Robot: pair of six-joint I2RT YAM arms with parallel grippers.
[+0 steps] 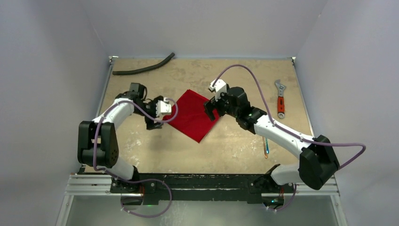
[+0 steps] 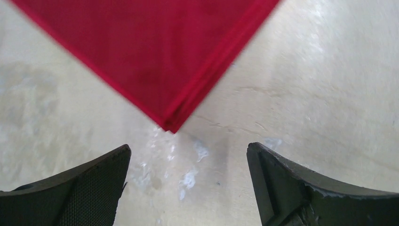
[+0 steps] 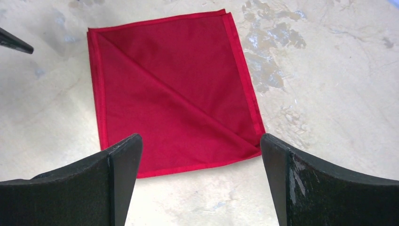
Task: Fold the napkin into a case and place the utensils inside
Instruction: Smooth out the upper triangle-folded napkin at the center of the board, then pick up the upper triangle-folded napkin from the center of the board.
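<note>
The red napkin [image 1: 194, 117] lies flat mid-table, folded into a rectangle with a diagonal fold line across it [image 3: 174, 94]. My left gripper [image 1: 157, 121] hangs just off its left corner, open, with only bare table between the fingers; that layered corner [image 2: 169, 126] points at the gap [image 2: 188, 148]. My right gripper [image 1: 211, 114] hovers over the napkin's right edge, open and holding nothing [image 3: 200, 139]. The utensils [image 1: 266, 147] show as a slim blue-gold sliver beside the right forearm, partly hidden by it.
An orange-handled wrench [image 1: 281, 100] lies at the right side of the table. A black curved hose [image 1: 143, 67] rests along the back left edge. White walls enclose the table on three sides.
</note>
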